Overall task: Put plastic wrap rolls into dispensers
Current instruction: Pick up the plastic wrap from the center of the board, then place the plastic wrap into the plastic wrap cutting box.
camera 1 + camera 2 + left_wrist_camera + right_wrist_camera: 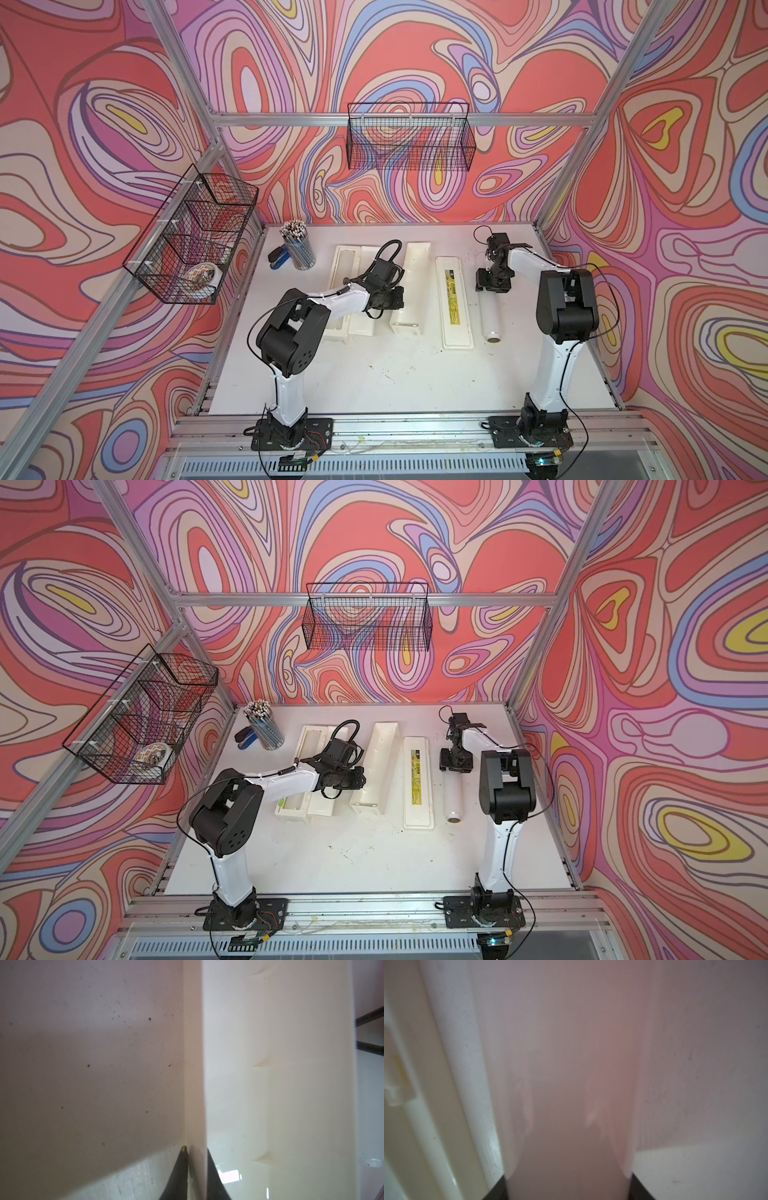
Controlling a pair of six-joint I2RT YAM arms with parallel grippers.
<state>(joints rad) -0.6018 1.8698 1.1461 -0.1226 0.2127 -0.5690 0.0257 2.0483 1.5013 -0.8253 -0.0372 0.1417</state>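
Two cream-white dispensers lie open on the white table. The left dispenser is partly hidden under my left arm. The other dispenser's trough stands tilted beside its flat lid, which carries a yellow label. My left gripper is shut on the trough's thin side wall. One plastic wrap roll lies right of the lid. My right gripper is shut round the roll's far half.
A cup of pencils and a blue stapler stand at the table's back left. Wire baskets hang on the back wall and on the left frame. Aluminium frame posts edge the table.
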